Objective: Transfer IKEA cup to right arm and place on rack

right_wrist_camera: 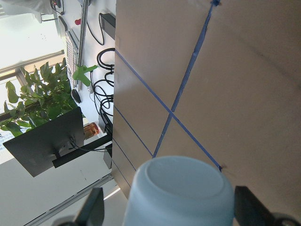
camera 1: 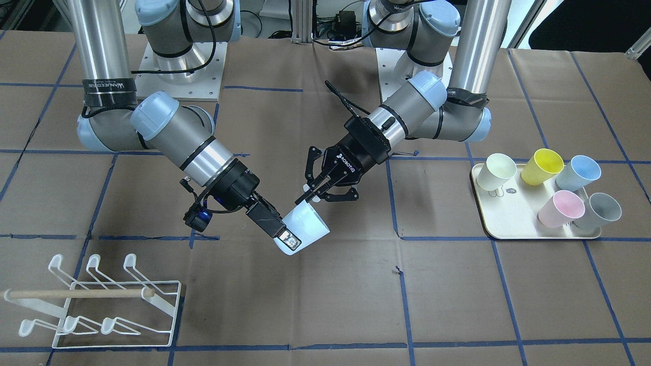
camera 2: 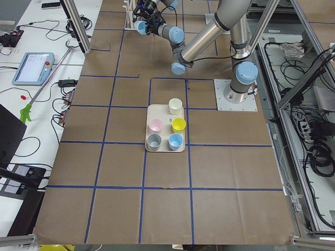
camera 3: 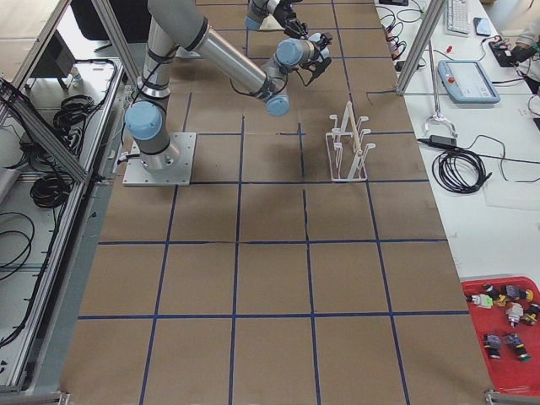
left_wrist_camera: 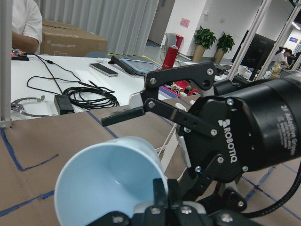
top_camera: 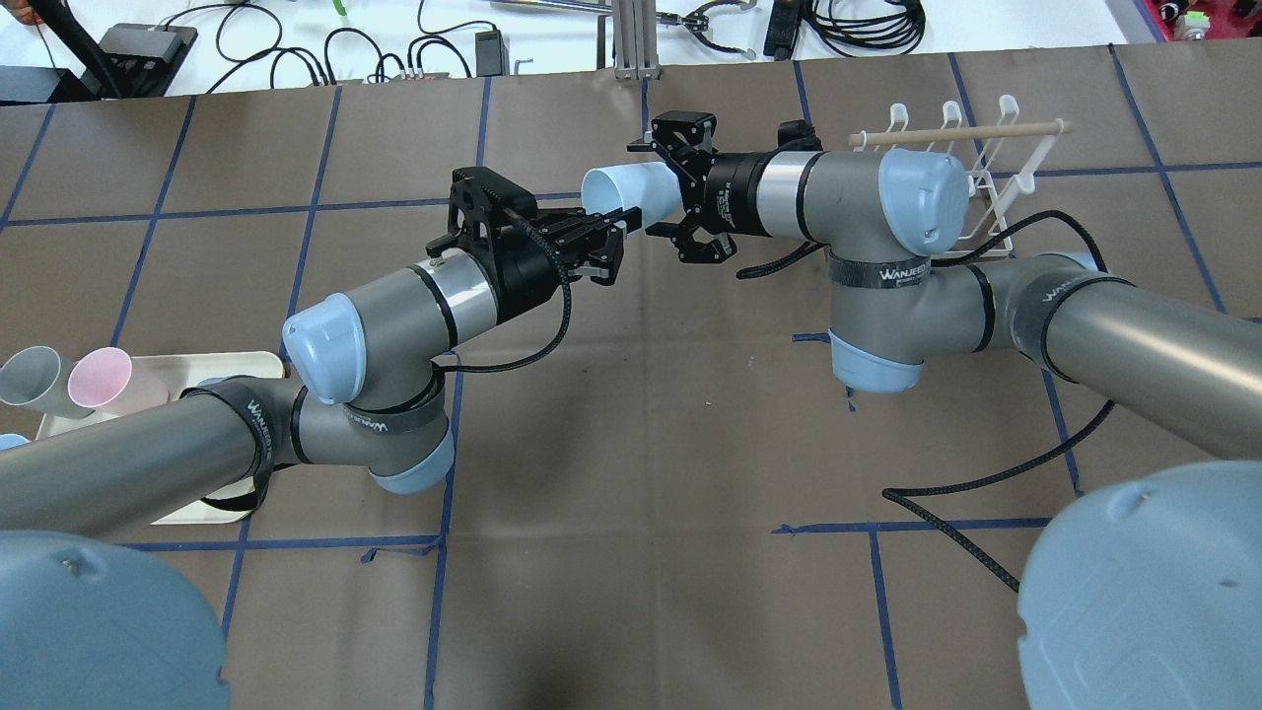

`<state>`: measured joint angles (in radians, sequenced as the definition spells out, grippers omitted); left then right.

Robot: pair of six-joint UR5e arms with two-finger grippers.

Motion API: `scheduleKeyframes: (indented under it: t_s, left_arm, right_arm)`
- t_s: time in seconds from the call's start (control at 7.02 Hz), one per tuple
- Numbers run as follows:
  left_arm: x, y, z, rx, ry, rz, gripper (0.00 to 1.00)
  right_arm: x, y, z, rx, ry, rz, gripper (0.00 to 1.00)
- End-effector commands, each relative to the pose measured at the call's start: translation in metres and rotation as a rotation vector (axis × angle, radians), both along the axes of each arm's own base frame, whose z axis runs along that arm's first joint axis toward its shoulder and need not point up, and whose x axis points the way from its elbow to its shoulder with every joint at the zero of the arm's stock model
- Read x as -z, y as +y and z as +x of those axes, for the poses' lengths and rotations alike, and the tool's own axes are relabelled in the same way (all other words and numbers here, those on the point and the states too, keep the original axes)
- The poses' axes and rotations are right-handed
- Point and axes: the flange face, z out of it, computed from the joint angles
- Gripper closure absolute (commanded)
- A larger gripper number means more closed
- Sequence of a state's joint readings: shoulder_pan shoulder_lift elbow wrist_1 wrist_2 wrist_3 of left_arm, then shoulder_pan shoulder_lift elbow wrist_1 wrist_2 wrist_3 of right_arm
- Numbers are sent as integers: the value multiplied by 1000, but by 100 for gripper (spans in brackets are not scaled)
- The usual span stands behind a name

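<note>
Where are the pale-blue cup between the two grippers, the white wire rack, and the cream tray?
Pale-blue cup (camera 1: pixel 311 227): exterior front-facing view, on its side wall.
Rack (camera 1: pixel 76 293): exterior front-facing view, on its wooden dowel.
Cream tray (camera 1: pixel 513 216): exterior front-facing view, on its bare floor.

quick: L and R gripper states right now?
Right gripper: open, fingers either side of the pale blue cup at its base, not clamping.
Left gripper: shut on the pale blue cup, at its rim.

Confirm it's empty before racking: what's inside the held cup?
Only one finger of the left gripper, hooked over the rim of the cup. The inner wall shows bare; the part behind that finger is hidden.
</note>
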<state>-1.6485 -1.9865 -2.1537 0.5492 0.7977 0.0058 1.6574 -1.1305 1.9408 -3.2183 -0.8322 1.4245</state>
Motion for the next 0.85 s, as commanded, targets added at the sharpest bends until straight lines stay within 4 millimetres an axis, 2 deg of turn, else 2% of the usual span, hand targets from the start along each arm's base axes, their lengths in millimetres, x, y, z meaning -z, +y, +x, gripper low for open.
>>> scheduleKeyframes:
  t_s: [0.0, 0.28, 0.43, 0.57, 0.71]
  left_arm:
    - [0, 0, 0, 0, 2, 2, 100]
    - [0, 0, 0, -1, 3, 3, 100]
    - [-6, 0, 0, -9, 0, -11, 59]
    - [-6, -1, 0, -9, 0, -11, 25]
    - [-7, -2, 2, -11, 1, -14, 5]
  right_arm:
    - [0, 1, 1, -13, -11, 1, 39]
    - [0, 2, 2, -26, -22, 1, 58]
    - [-2, 3, 3, -43, -37, 3, 61]
    - [-2, 3, 3, -42, -37, 3, 61]
    - [-2, 3, 3, -42, -37, 3, 61]
